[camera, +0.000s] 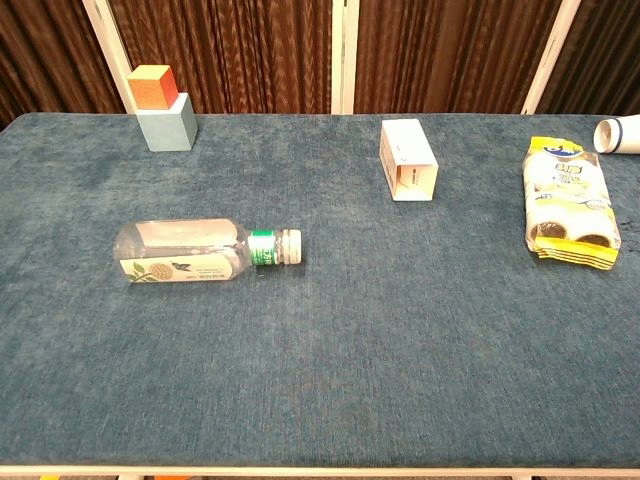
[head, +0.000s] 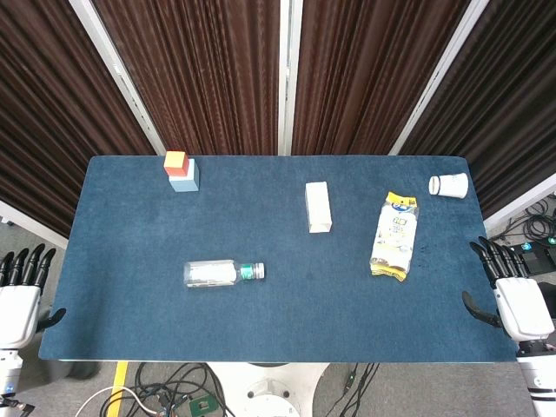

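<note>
Bottle (head: 217, 274) lying on its side on the counter (head: 304, 321), well apart from the left hand (head: 19, 300), out in front of it and over toward the right hand (head: 517, 300). White cap pointing away from the left hand. Yellow snack pack (head: 394, 234) lying flat, near the right hand, in front of it and a bit toward the left one.

Both hands resting just off the counter's side edges, fingers spread, holding nothing, touching nothing.

For a good grab of the bottle: probably best to come in from above with the left hand. Keep the fingers wide. Close around the fat clear middle, not the thin cap end. Go slow, since a round bottle likely rolls at a bump. Squeeze softly; looks like thin plastic.

For the snack pack: reach with the right hand and pinch across the narrow sides. Looks soft, so go easy.

Further from both hands: white box (head: 318, 207), tipped white cup (head: 449, 185), and orange block (head: 176, 162) sitting on blue block (head: 185, 178). Stay away from those.
</note>
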Robot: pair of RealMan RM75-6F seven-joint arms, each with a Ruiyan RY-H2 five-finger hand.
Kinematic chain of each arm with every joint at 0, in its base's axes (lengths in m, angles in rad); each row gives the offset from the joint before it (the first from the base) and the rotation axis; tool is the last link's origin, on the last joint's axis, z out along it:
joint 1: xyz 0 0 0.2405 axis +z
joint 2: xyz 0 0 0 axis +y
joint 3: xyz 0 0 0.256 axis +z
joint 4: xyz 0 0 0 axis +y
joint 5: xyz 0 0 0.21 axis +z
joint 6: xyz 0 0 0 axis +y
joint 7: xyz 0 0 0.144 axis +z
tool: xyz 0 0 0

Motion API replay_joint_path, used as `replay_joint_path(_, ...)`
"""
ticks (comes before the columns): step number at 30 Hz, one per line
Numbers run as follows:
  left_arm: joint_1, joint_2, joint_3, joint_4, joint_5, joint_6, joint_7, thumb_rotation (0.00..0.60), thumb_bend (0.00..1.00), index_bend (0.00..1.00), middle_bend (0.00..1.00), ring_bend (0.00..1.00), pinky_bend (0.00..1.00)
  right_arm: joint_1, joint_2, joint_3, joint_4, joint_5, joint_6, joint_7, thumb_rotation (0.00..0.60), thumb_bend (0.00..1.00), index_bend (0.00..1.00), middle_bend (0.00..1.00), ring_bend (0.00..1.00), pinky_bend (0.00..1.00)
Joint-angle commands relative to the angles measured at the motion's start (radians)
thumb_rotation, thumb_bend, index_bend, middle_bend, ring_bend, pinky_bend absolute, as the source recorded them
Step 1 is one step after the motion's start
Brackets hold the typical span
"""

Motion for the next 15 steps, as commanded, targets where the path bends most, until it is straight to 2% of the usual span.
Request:
replay_joint_path(1, -0.001, 0.0, 0.0, 0.002, -0.001, -0.003, -0.002, 0.6, 0.02, 0.05, 0.02, 0.0, 0.0, -0.001, 0.0, 0.0, -0.002, 0.0, 0.002, -0.001, 0.6, 0.3, 0.0, 0.0, 0.0, 0.0)
replay_joint_path(15, -0.026, 0.007, -0.014, -0.01, 0.02, -0.02, 0.006, 0.6, 0.02, 0.05, 0.02, 0.0, 0.0, -0.015, 0.003, 0.005, 0.005, -0.008, 0.039, 0.009, 0.6, 0.3, 0.0, 0.0, 0.0, 0.0)
